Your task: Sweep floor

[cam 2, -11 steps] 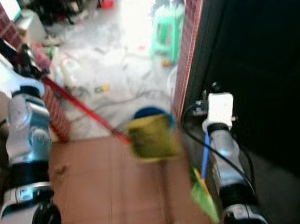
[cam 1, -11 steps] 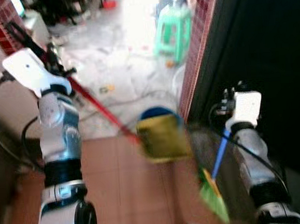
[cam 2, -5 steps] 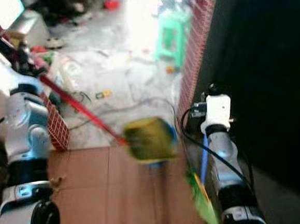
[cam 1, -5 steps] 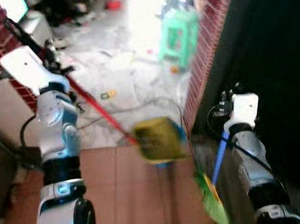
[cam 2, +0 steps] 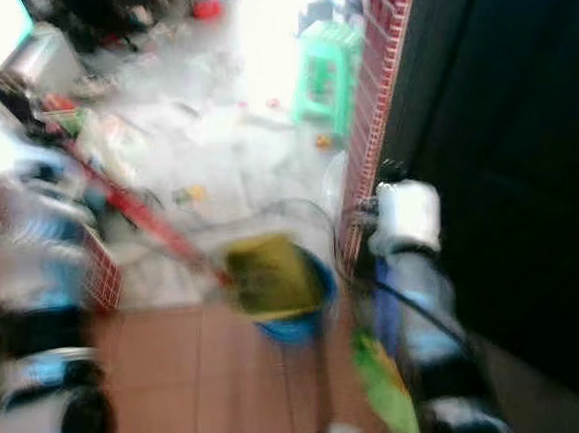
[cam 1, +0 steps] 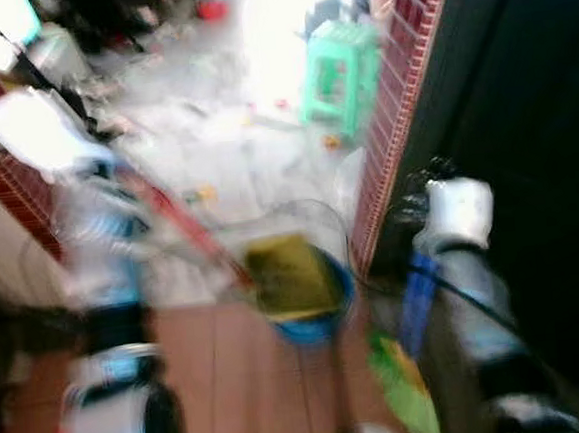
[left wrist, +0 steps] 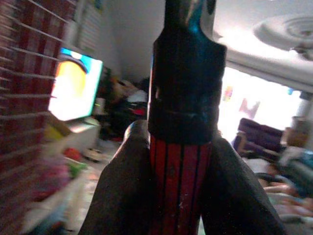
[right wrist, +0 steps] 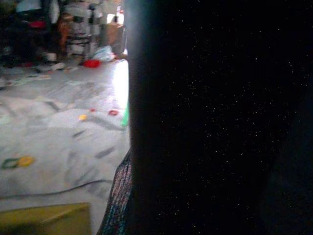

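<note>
The picture is blurred by motion. My left gripper [left wrist: 180, 161] is shut on the red handle [cam 1: 185, 230] of a yellow dustpan [cam 1: 286, 274], whose pan hangs over a blue bucket [cam 1: 318, 320]. In the left wrist view the red handle [left wrist: 180, 181] sits between my two black fingers [left wrist: 122, 191]. My right gripper [cam 1: 418, 194] is by the dark wall and holds a broom with a blue handle [cam 1: 414, 297]. Its green bristles [cam 1: 403, 378] rest low on the terracotta floor.
A green plastic stool [cam 1: 336, 67] stands on the grey floor beyond. Small bits of litter [cam 1: 207, 193] and a cable [cam 1: 299, 211] lie there. A red brick wall edge [cam 1: 394, 138] and a dark panel [cam 1: 532, 107] close the right side; a brick pillar [cam 1: 6, 189] stands left.
The whole picture has shifted and blurred as the camera moved. The dustpan now covers less of the blue bucket. Both tools remain held.
</note>
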{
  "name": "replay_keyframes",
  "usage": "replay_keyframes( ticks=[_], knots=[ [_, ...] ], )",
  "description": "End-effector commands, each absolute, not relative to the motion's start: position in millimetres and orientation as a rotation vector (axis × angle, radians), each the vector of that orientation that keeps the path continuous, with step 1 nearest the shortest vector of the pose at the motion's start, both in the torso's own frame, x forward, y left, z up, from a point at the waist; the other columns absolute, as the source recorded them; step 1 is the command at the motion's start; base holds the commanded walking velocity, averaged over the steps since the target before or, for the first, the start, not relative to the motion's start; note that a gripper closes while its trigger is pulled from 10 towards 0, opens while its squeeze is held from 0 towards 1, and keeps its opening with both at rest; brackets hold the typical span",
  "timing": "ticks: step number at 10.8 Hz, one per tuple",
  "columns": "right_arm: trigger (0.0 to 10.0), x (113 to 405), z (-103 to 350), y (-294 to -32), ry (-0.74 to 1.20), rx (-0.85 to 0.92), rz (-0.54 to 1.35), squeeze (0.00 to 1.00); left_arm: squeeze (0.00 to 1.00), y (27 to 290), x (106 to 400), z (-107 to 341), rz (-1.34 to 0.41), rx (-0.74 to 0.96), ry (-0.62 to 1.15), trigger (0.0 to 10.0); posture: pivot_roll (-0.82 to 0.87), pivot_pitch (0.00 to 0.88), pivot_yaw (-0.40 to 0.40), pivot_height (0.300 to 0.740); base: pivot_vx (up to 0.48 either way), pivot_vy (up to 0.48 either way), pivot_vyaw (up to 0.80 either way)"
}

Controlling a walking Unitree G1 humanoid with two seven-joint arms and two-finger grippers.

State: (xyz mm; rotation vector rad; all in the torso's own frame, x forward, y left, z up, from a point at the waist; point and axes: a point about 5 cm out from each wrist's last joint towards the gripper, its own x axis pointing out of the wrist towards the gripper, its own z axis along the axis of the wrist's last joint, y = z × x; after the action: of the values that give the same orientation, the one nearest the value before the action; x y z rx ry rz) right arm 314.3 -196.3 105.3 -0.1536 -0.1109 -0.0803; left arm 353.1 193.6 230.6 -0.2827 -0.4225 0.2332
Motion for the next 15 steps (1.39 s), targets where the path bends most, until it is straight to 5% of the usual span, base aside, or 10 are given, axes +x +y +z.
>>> replay_keyframes(
  ticks=[1,5,13,15],
  knots=[
    [10.0,319,116,-186,-0.159,-0.155,-0.046,0.00,0.00,199,350,255,0.243,-0.306,-0.529,10.0,-0.10,0.000,0.007,0.740,0.465,0.000,0.00],
    [10.0,320,116,-184,-0.156,-0.156,-0.036,0.00,0.00,190,347,263,0.220,-0.165,-0.587,10.0,-0.09,0.000,-0.001,0.740,0.206,0.000,0.00],
    [10.0,321,116,-185,-0.158,-0.161,-0.044,0.00,0.00,131,339,230,-0.026,0.098,-0.605,10.0,-0.10,0.000,-0.002,0.740,0.000,0.000,0.00],
    [10.0,321,116,-183,-0.160,-0.159,-0.042,0.00,0.00,95,329,224,-0.244,0.138,-0.629,10.0,-0.09,0.000,-0.004,0.740,0.000,0.000,0.00]
  ],
)
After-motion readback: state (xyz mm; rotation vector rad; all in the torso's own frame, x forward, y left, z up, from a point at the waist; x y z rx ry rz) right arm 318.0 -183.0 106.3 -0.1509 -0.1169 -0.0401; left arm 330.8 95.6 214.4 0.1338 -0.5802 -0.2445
